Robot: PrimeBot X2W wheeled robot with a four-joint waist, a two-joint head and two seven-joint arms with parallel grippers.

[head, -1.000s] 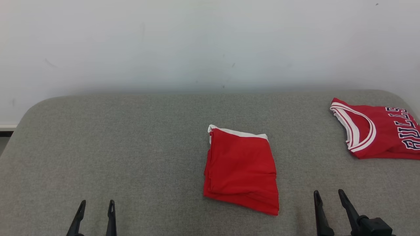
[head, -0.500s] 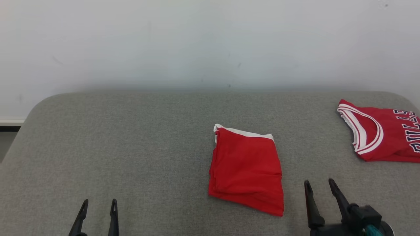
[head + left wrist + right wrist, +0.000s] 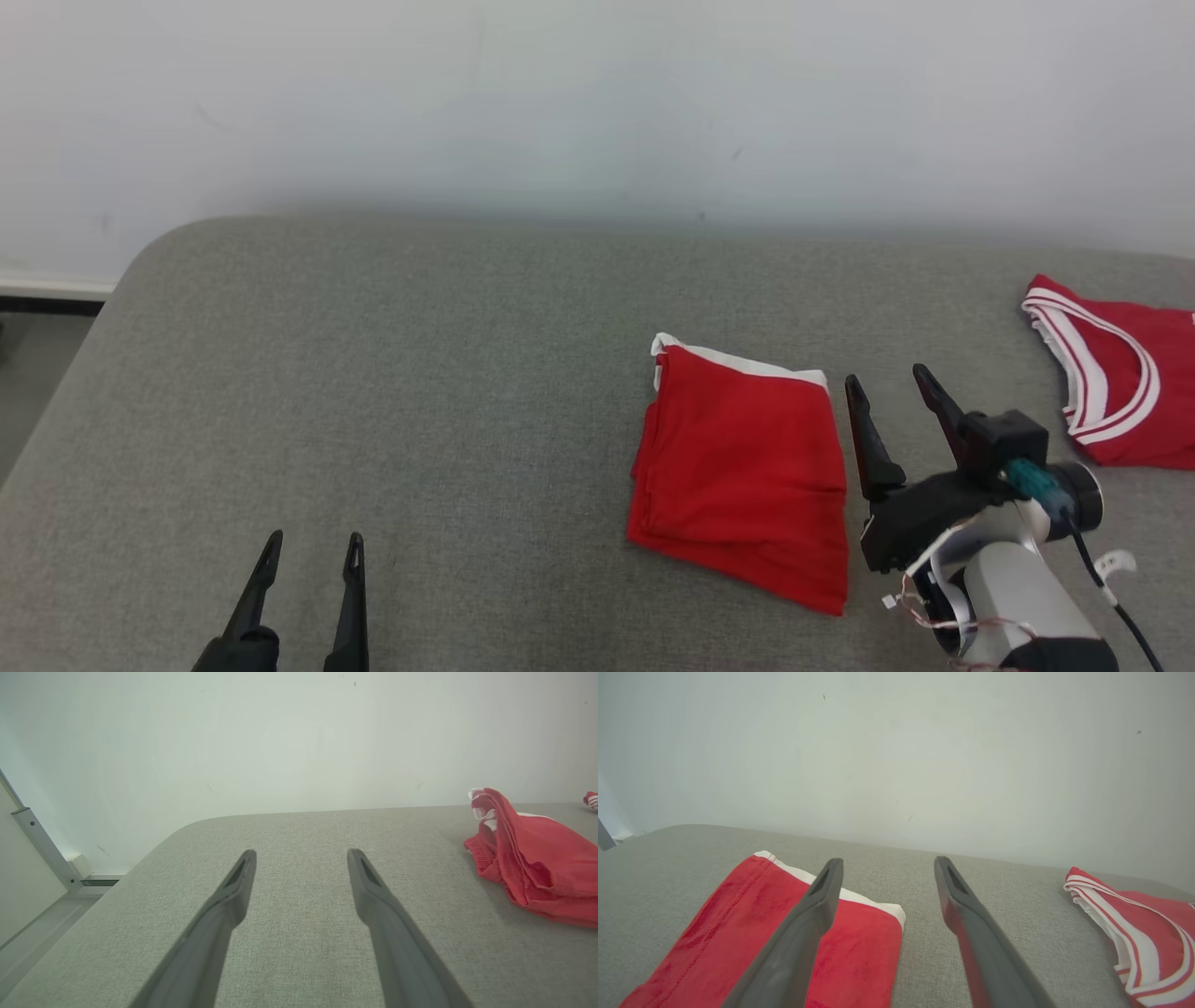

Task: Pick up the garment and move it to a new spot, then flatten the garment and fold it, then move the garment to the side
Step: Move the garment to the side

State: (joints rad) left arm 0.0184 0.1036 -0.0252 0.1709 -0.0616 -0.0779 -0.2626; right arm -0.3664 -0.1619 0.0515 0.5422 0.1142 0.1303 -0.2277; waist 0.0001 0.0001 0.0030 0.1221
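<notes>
A folded red garment (image 3: 747, 476) with a white band along its far edge lies on the grey padded surface (image 3: 420, 373), right of centre. My right gripper (image 3: 885, 376) is open, hovering just right of the garment's far right corner, fingers pointing away from me. In the right wrist view the right gripper (image 3: 887, 862) shows its left finger (image 3: 803, 933) over the garment (image 3: 714, 928) and its right finger over bare cloth-free surface. My left gripper (image 3: 315, 538) is open and empty at the lower left, well clear; in its own view the left gripper (image 3: 302, 853) has the garment (image 3: 537, 872) to its right.
A second red jersey (image 3: 1120, 401) with white-striped trim lies at the far right edge, also seen as the jersey (image 3: 1148, 933) in the right wrist view. A pale wall backs the surface. The surface's rounded left corner drops to the floor (image 3: 28, 373).
My right gripper has advanced from the near edge up alongside the garment's right side, its arm now in view. The head camera has shifted. The left gripper has hardly moved.
</notes>
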